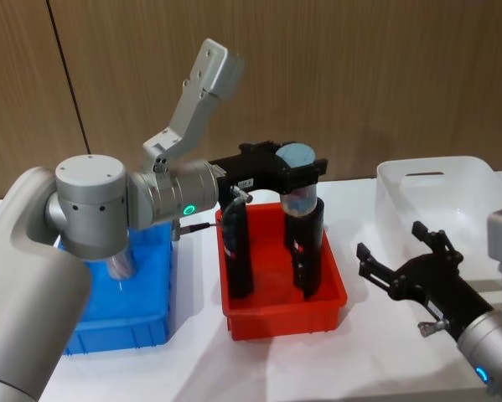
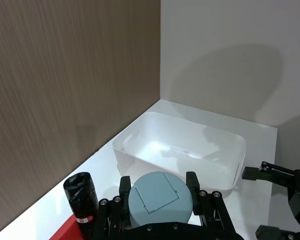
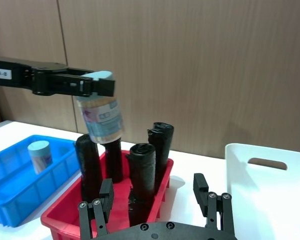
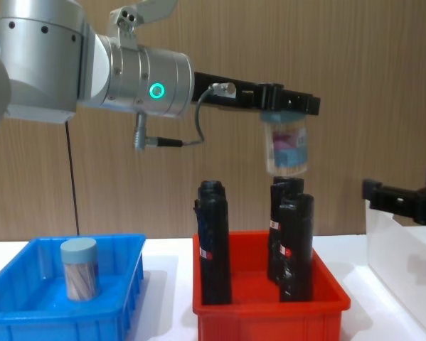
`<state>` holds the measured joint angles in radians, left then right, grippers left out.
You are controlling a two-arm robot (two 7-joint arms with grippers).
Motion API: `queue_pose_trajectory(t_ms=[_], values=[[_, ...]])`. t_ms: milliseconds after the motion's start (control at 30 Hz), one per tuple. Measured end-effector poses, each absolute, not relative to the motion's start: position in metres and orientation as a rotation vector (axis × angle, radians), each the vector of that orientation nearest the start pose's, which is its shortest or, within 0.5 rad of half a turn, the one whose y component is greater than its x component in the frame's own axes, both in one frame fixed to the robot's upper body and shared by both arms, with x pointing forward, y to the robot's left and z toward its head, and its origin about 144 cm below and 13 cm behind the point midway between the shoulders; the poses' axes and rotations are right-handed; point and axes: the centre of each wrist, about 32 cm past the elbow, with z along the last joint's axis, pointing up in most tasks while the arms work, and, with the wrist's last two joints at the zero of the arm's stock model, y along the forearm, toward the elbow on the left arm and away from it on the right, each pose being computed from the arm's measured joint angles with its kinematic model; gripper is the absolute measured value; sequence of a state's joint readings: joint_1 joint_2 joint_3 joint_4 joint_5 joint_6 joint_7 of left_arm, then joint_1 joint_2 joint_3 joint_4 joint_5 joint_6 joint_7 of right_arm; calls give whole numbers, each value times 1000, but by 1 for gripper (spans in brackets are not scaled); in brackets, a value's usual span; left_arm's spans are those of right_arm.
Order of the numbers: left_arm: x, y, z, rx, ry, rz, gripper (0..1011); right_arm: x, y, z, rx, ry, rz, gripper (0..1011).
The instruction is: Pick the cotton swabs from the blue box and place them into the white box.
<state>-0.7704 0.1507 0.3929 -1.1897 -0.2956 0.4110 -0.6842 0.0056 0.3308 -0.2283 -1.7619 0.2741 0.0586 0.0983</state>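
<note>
Holding the small clear plastic cotton swab jar [image 4: 287,145] by its pale blue round lid, my left pincer [image 4: 287,105] has its black fingers clamped on either side of that lid. The see-through body with its printed label hangs free beneath them. The lid looks smooth and round, so I judge the grip slippery. I should keep the squeeze firm, the jar upright and the travel level, without jerks.

Directly below the pincer stand tall black wrapped rolls [image 4: 214,241] with crinkled tops and red-white labels, upright in a bright red shallow plastic bin [image 4: 269,320]. The jar's base hangs just above the tallest of them, so I should not lose height until I am past them.

Farther off, to the pincer's right, waits the translucent milky-white rectangular plastic box [image 2: 134,157], smooth-walled, with a handle slot. I would have my right pincer grip the jar before letting go. My right pincer [image 1: 388,237] sits low just beside that box, fingers spread and gripping nothing, and it should come to take the jar from my left pincer.

Farthest, on the pincer's left, the bright blue ribbed plastic box [image 4: 20,316] contains one more lidded swab jar [image 4: 80,270], standing upright.
</note>
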Motion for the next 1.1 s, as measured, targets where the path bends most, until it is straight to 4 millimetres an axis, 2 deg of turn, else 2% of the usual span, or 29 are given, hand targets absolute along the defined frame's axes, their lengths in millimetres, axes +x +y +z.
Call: queue_pose_trajectory(t_ms=[1100], values=[[633, 174, 1325, 144, 46, 597, 673, 505, -221, 1221, -35, -100, -1046, 1001]])
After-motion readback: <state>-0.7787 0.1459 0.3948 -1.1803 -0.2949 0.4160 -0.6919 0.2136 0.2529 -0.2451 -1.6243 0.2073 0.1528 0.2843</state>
